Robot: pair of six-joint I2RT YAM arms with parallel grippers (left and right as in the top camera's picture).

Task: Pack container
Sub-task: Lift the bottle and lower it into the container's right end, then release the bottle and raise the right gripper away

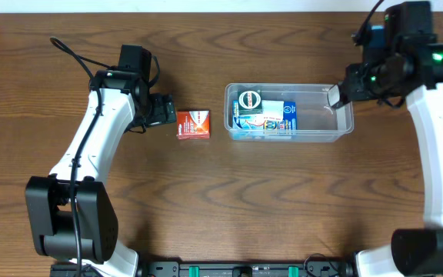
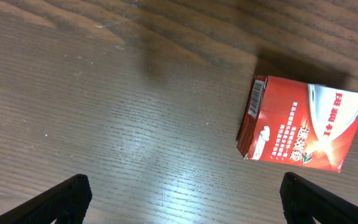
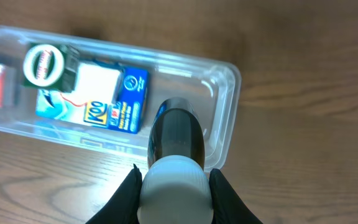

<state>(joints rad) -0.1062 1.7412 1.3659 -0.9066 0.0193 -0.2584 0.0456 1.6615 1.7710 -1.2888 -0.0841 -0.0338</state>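
- Container (image 1: 289, 112) is the clear tub on the desk (image 1: 283, 200), right of centre in the overhead view, long side running left to right.
- Inside it, at the left end, you have a green box (image 3: 45, 64) with a round logo, sitting against a blue packet (image 3: 120, 102) that has a white patch. The right half of the tub floor is bare.
- Your right tool (image 3: 174, 193) is clenched around a bottle (image 3: 176, 140): white cap at the tool end, dark grey body pointing away from the camera.
- From the right wrist view, the bottle overlaps the right part of the container, near its front wall. It hangs above the floor of the tub, not touching it.
- In the overhead view, the right tool sits at the container's right end, by the far corner.
- Red box (image 1: 193, 125) lies flat on the desk, left of the container, near it but not touching.
- Your left tool (image 1: 162, 110) is released, its fingers (image 2: 67, 198) spread wide and grasping nothing.
- It sits just left of the red box. In the left wrist view, the box lies ahead of the fingers and towards the right one, with bare desk between.
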